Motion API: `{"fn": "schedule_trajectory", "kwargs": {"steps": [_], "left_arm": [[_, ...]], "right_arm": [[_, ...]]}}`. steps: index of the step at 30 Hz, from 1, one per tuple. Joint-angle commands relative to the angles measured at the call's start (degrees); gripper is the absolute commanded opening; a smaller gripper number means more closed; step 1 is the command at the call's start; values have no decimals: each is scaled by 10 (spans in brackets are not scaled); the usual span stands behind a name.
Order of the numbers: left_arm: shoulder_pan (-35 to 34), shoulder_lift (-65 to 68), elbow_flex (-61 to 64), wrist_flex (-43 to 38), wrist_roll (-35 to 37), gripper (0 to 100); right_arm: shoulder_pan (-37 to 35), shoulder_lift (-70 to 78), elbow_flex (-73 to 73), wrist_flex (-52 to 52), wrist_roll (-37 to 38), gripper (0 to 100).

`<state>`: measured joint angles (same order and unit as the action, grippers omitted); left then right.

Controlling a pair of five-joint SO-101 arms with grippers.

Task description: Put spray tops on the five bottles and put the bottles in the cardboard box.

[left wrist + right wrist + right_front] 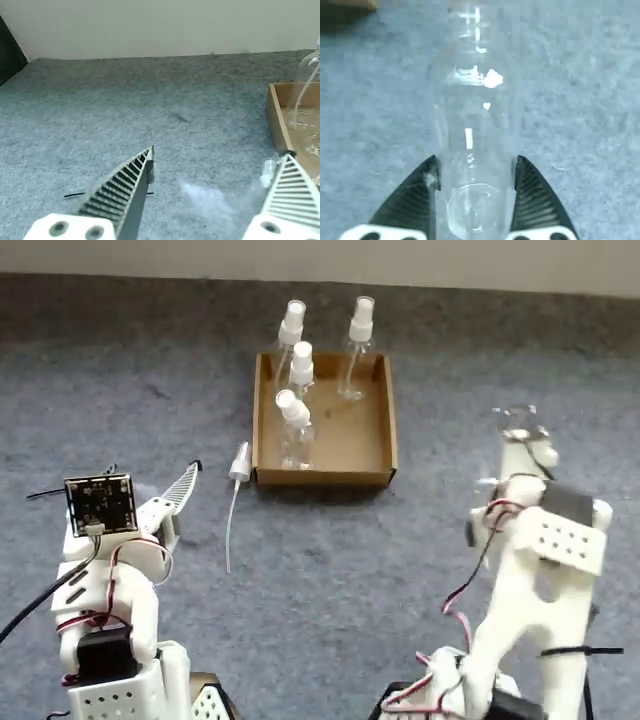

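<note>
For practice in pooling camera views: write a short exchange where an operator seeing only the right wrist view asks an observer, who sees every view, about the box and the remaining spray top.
Operator: The right gripper holds a clear bottle. How many bottles are boxed?
Observer: Four capped bottles stand in the cardboard box.
Operator: Where is the fifth top?
Observer: The loose spray top lies on the carpet beside the box, to the right of the open left gripper.

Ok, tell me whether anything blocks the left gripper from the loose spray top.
Nothing visible does. Only bare carpet lies between the open left gripper and the spray top, which lies just outside the box.
</note>
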<state>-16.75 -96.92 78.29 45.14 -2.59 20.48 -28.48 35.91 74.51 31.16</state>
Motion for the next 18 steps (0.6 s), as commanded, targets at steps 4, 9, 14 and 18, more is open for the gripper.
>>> {"fn": "schedule_trajectory", "kwargs": {"steps": [4,9,14,18], "left_arm": [[12,1,-4,11,5,347],[12,1,-4,13,5,347],[12,1,-4,13,5,347],[12,1,-4,14,5,347]], "right_arm": [[84,139,-27,-24,55,33],[109,209,-42,-26,56,170],[111,216,-41,-26,70,220],[108,215,-43,-26,61,265]]}}
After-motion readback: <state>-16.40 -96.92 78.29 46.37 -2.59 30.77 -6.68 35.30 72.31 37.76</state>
